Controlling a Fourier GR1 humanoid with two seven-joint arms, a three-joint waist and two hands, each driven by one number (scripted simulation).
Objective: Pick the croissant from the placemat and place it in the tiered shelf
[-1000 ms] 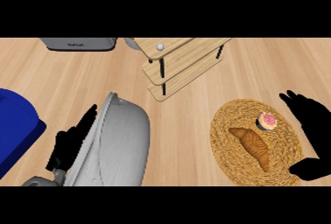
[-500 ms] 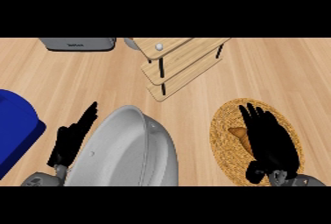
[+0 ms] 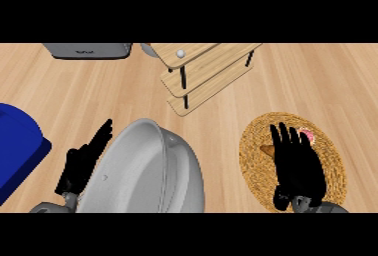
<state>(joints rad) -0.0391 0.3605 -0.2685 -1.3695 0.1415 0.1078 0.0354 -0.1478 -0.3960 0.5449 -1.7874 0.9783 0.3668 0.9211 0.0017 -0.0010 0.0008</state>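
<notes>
My right hand (image 3: pixel 295 162) lies spread flat over the golden-brown croissant (image 3: pixel 265 149) on the round woven placemat (image 3: pixel 254 172); I'd close round its middle, lift straight, clear of the pink pastry (image 3: pixel 308 136) just beside it.

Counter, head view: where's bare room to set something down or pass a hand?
Free: wood between grey appliance, tiered shelf and blue object; the stretch right of the shelf, above the placemat; a narrow strip between basin and placemat. Crowded: the placemat, right hand over the croissant; the gap between blue object and basin, filled by the left hand.
</notes>
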